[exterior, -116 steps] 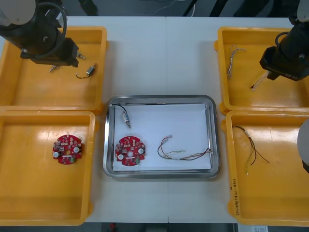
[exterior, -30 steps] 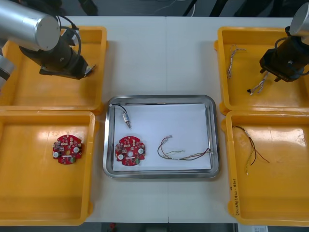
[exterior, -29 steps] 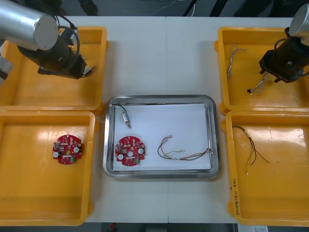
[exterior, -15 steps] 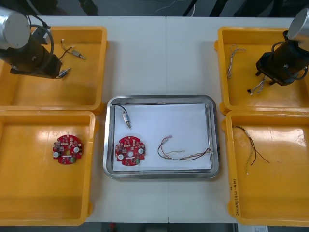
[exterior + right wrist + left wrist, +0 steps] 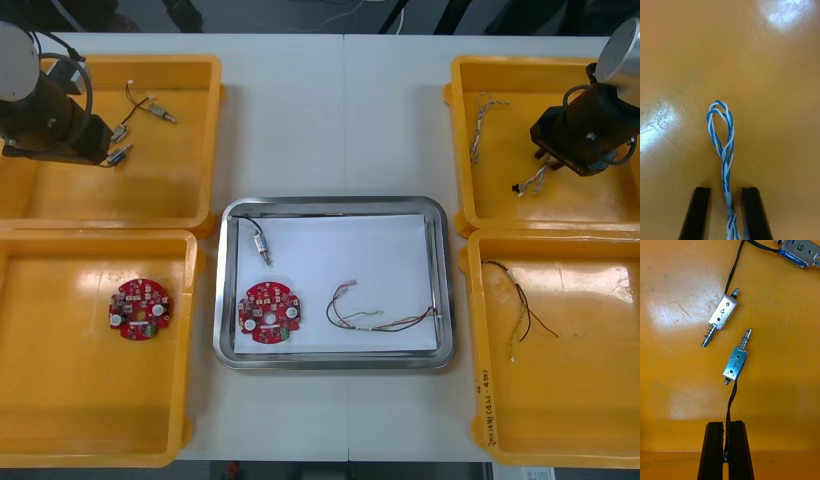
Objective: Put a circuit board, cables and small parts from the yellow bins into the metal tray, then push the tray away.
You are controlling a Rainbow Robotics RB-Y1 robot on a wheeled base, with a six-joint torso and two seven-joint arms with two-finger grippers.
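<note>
Left gripper point(image 5: 725, 424) pinches black cable point(image 5: 731, 401), small metal part point(image 5: 735, 365) just beyond.

- Yellow bins point(image 5: 205, 150): plain yellow.
- Metal tray point(image 5: 330, 204): shiny silver rim, white inside.
- Circuit board point(image 5: 269, 313) in the tray: red, dotted with white and dark specks.
- Twisted cable point(image 5: 723, 142): blue and white strands.
- Tray cable point(image 5: 380, 320): red and yellow strands.
- Small metal part point(image 5: 735, 366): silvery, with a black lead.
- Left end effector point(image 5: 725, 423) and right end effector point(image 5: 726, 189): black fingers.
- Bench point(image 5: 340, 110): pale, near white.
</note>
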